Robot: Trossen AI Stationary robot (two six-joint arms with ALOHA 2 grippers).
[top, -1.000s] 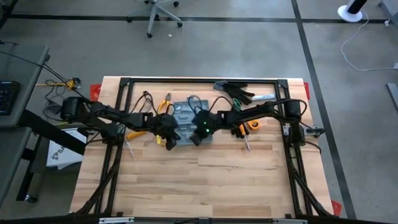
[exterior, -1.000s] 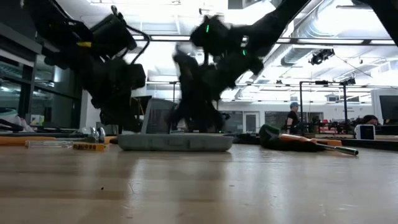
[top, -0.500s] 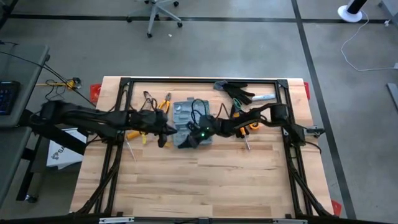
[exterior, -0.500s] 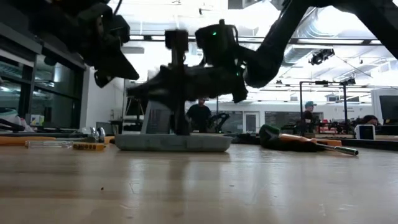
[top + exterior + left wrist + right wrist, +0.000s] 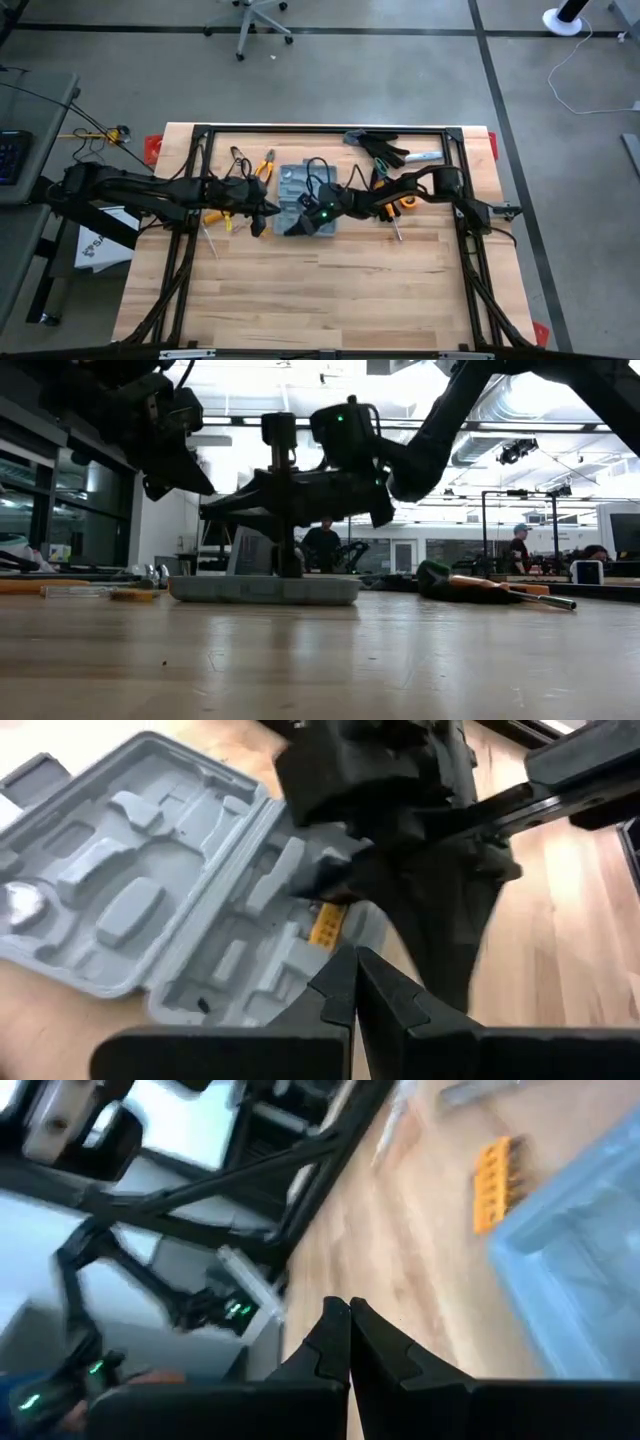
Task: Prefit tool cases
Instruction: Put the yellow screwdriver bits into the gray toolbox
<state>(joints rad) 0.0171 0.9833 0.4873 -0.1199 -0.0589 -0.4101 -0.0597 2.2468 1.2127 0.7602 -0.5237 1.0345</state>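
Note:
The grey-blue tool case [image 5: 296, 184] lies open and flat on the table's far middle, its moulded trays up [image 5: 150, 900]. My right gripper [image 5: 292, 228] is shut. It reaches almost level across the case [image 5: 265, 590] from the right, and its fingertips [image 5: 348, 1330] pass the case's near-left corner above bare wood. My left gripper [image 5: 355, 985] is shut too. It hangs raised just left of the case [image 5: 262, 218], touching nothing. My right gripper lies low over the open case, its fingers pointing toward the table's left. The arm's own body hides the place where it could meet the tray. I cannot tell whether it touches the case.
Orange-handled pliers [image 5: 265, 165] and a yellow bit strip [image 5: 495, 1170] lie left of the case. Black gloves [image 5: 385, 150] lie at the far right, and a screwdriver [image 5: 500, 588] lies right of the case. The near half of the table [image 5: 320, 300] is bare wood.
My left gripper has lifted off the case. My right gripper has tipped from pointing steeply down to nearly level over the case. The case has slid a little toward the table's left.

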